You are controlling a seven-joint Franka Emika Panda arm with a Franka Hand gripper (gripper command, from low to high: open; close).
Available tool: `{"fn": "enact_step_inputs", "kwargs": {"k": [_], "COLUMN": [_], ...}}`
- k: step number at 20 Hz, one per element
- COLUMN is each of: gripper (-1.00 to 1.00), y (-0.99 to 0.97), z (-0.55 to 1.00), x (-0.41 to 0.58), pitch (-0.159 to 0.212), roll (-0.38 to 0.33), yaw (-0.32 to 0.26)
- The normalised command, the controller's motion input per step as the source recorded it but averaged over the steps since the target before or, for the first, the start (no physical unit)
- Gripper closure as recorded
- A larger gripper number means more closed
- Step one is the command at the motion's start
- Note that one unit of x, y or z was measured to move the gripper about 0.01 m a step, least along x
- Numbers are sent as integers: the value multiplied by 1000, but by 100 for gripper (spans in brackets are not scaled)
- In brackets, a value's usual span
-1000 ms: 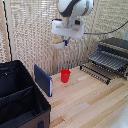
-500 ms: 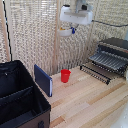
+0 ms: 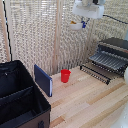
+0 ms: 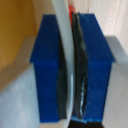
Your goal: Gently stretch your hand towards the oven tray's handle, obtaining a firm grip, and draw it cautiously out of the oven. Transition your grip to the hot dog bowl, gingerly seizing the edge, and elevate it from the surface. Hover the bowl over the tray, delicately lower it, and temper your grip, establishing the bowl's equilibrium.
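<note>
High above the table, left of the small dark toaster oven [image 3: 114, 50], the hand [image 3: 80, 23] clenches the small white bowl's [image 3: 76, 26] rim; the bowl could slip or spill.

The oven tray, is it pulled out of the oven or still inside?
Pulled out. In the exterior view the oven tray extends forward from the oven over the wooden table, its handle at the front edge.

Red cup [image 3: 65, 75], blue panel [image 3: 43, 79], black case [image 3: 20, 102].
</note>
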Motion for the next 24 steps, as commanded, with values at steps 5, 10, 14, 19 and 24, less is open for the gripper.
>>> {"fn": "enact_step_inputs", "kwargs": {"k": [5, 10, 14, 19, 24], "gripper": [100, 100, 100, 100, 100], "y": [-694, -725, -589, -522, -566], "z": [-26, -115, -397, -346, -314], "x": [-195, -215, -180, -114, -117], "pitch": [-2, 0, -12, -30, -12], "roll": [0, 3, 5, 0, 0], "yaw": [-181, -169, -142, -121, -103]}}
